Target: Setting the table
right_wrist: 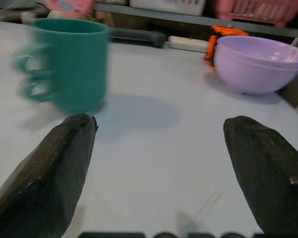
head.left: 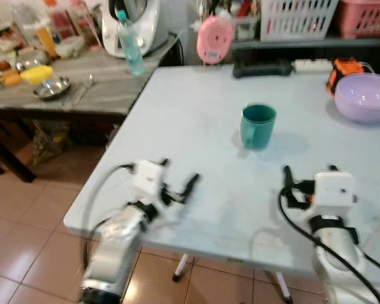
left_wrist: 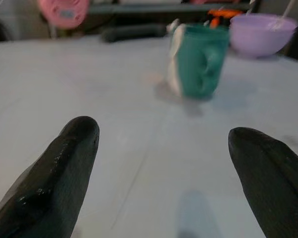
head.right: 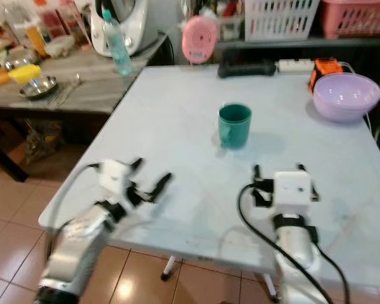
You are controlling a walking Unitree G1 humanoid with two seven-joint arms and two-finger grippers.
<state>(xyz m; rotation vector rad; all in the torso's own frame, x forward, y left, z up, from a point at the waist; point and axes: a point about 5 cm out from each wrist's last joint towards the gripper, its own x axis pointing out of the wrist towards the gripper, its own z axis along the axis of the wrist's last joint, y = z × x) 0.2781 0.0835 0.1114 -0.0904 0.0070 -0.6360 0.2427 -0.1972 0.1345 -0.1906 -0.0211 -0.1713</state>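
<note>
**Both pincers open, short of the mug**

Green mug (head.left: 258,126) stands upright near the middle of the pale tabletop (head.left: 196,114); nothing touches it. Lilac bowl (head.left: 364,96) sits at the far right edge, well apart from the mug.

Left pincer (head.left: 177,183) hovers over the near left part of the tabletop, fingers spread, empty. Right pincer (head.left: 307,172) hovers over the near right part, fingers likewise spread, empty.

Key relation: the mug lies ahead of both pincers and between them. The right one looks slightly nearer, probably; blur makes this uncertain.

Right wrist view shows the mug's handle (right_wrist: 32,69) in profile, on the side away from the bowl. In the head views the handle is not clear.
</note>
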